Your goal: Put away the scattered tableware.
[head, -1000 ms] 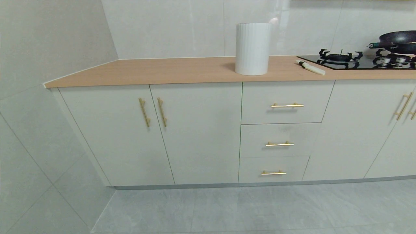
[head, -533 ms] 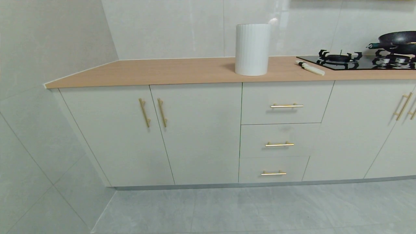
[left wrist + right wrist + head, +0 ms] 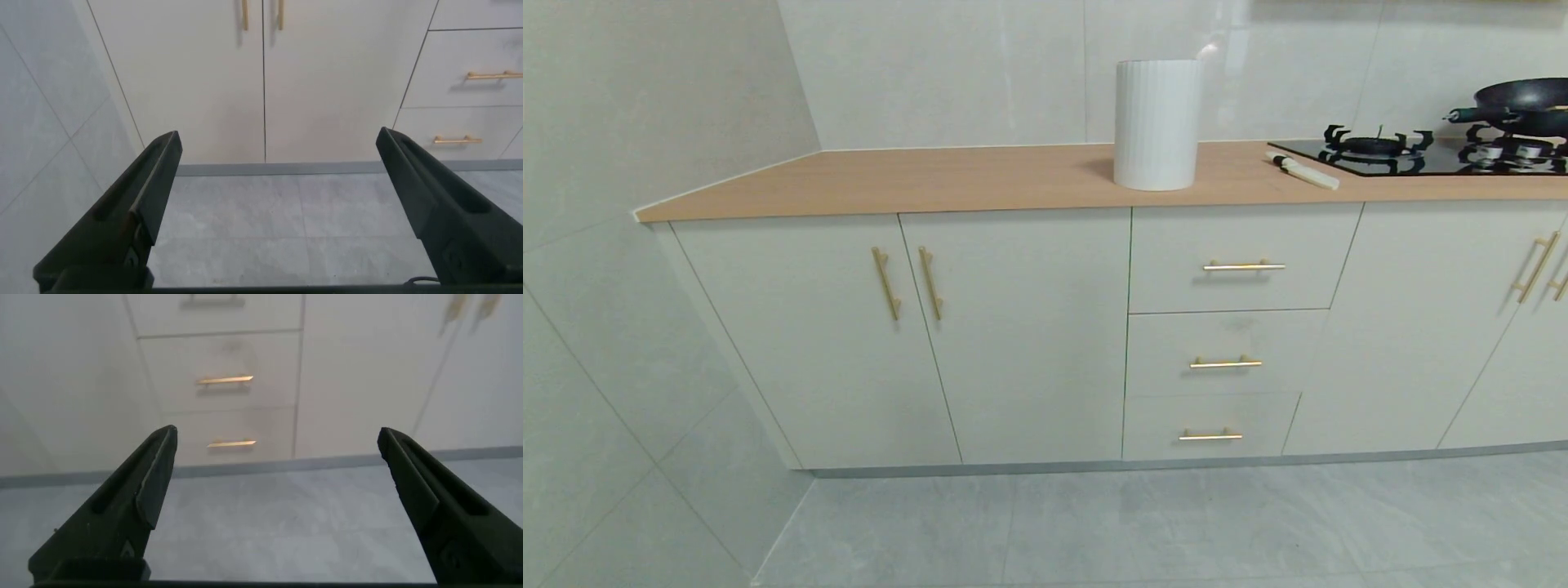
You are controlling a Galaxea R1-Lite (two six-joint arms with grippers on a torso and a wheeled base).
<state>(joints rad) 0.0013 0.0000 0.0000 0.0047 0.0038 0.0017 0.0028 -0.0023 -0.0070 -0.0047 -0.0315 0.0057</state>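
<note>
Utensil [image 3: 1301, 170]: lying flat on the counter [image 3: 931, 180], just beside the hob's [image 3: 1421, 155] near corner, at about 3 o'clock from the holder. It is pale, long and thin, and is slanting from 10 o'clock to 4 o'clock.
Holder [image 3: 1157, 122]: standing upright near the front edge of the counter. It is white and ribbed, and what it is keeping inside cannot be told.
Utensil and jaws: lying well apart. The utensil is sitting up on the counter, while both grippers are hanging low in front of the cabinet fronts, facing the doors and the floor [image 3: 1176, 523]. Neither pair of jaws is closing around it.
Left gripper [image 3: 278, 139]: jaws standing spread wide and gripping nothing. Its dark fingers [image 3: 143, 204] are framing the floor and the foot of the double doors [image 3: 261, 82].
Right gripper [image 3: 278, 434]: jaws also gaping wide and carrying nothing. The drawers [image 3: 225, 380], with their gold handles, are showing between its fingers [image 3: 139, 490].
Hob: sitting black at the 3 o'clock end of the counter, with a dark pan [image 3: 1523, 98] resting on the burner farthest towards 3 o'clock.
Cabinets: double doors hanging shut under the counter, at about 8 o'clock from the holder. The three drawers are stacking up at about 6 o'clock from the holder, all pushed in.
</note>
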